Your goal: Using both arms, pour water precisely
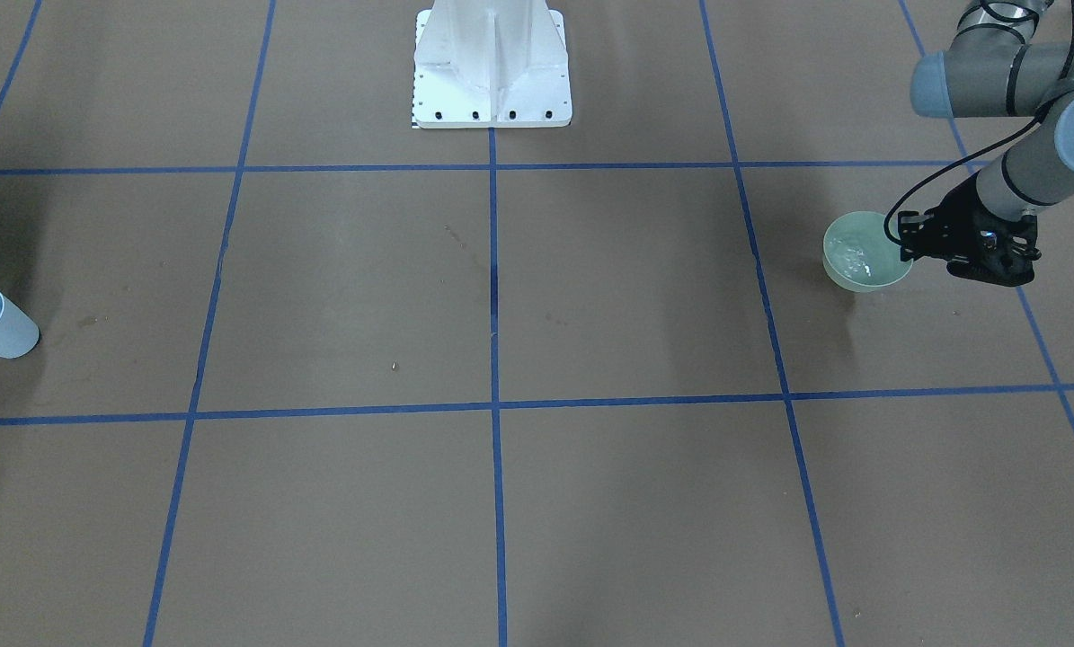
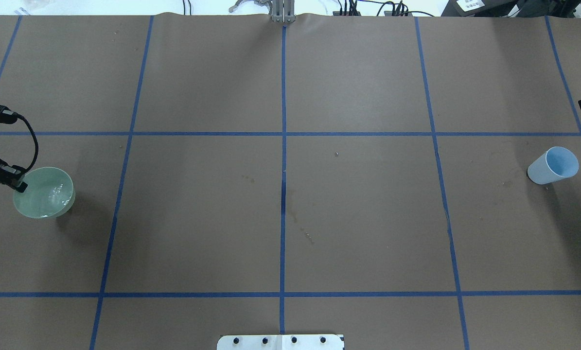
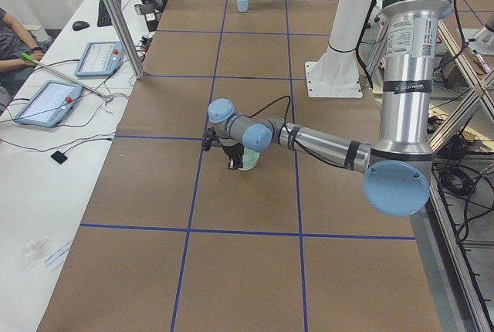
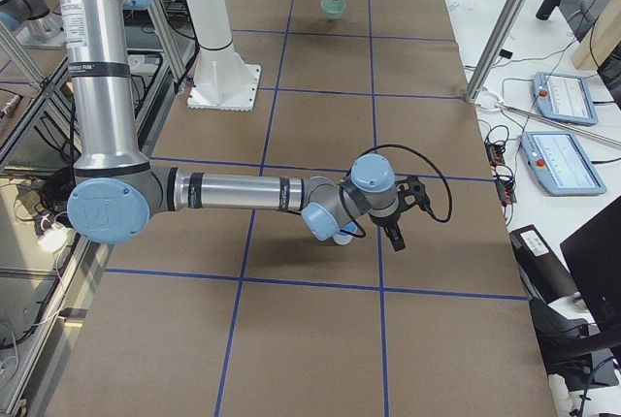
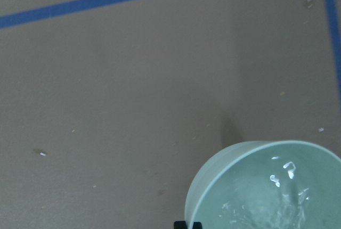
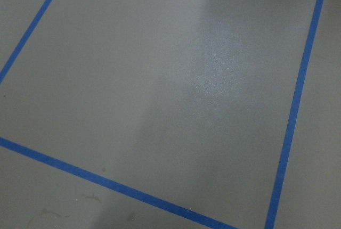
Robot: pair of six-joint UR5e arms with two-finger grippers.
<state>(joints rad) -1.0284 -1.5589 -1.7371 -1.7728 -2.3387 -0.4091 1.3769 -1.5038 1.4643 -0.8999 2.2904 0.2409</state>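
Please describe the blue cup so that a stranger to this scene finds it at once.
Look at the brown table with blue tape lines, at the end on the robot's right. The cup stands there: pale blue and narrow, unlike the wide green bowl opposite.

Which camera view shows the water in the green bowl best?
The left wrist-mounted view: the bowl fills its corner and the water glints. Overhead shows it nearly whole, but smaller. Front-facing has the left gripper over its rim. The side views barely show it, and the right wrist shows none.
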